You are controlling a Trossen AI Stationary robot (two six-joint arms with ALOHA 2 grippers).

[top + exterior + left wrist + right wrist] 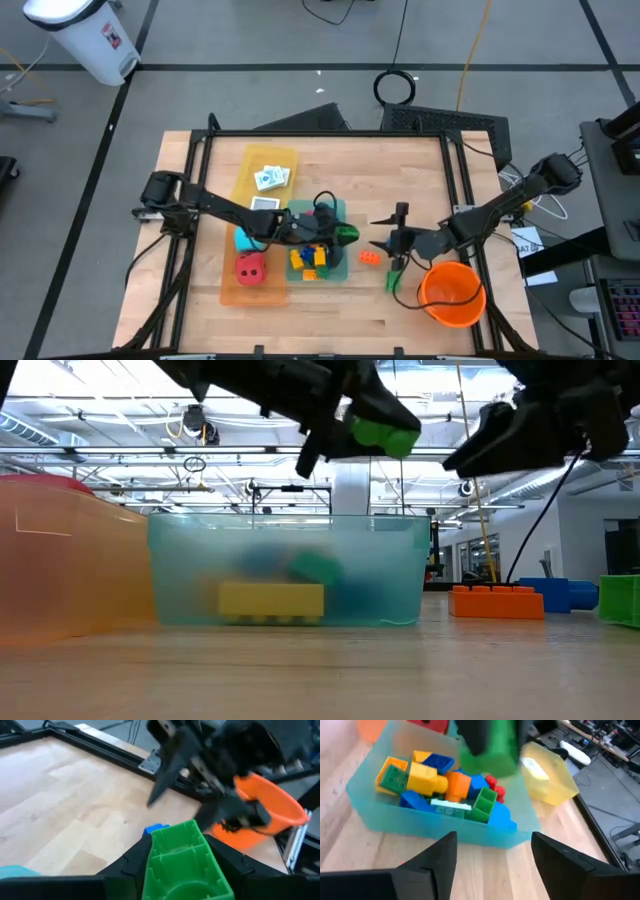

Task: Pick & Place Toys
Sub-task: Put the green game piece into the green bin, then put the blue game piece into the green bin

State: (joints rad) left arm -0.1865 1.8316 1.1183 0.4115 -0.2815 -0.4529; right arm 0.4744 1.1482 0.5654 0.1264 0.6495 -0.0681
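My left gripper (343, 235) is shut on a green brick (182, 862) above the right end of the teal tray (338, 268). The brick also shows in the low view (385, 435), well above the tray (285, 570). The tray holds several bricks (440, 782), yellow, blue, orange, green and red. My right gripper (382, 232) is open and empty just right of the tray, facing the left gripper. An orange brick (370, 257) and a green brick (393, 278) lie on the table near it. A red die (250, 268) and a teal die (243, 240) sit in the orange tray (232, 295). My left gripper pinches the green brick by two opposite sides (150, 865) between its two fingers. The fingers come roughly level from the table's left. The brick sticks out past the fingertips and is lifted clear, above the teal tray's right end.
The big orange bucket (450, 295) stands at the front right, under the right arm. A yellow tray (250, 170) with white cards (270, 178) lies at the back left. A blue brick (560, 595) lies on the table beyond the orange one (497, 600). A dark frame (455, 170) borders the table.
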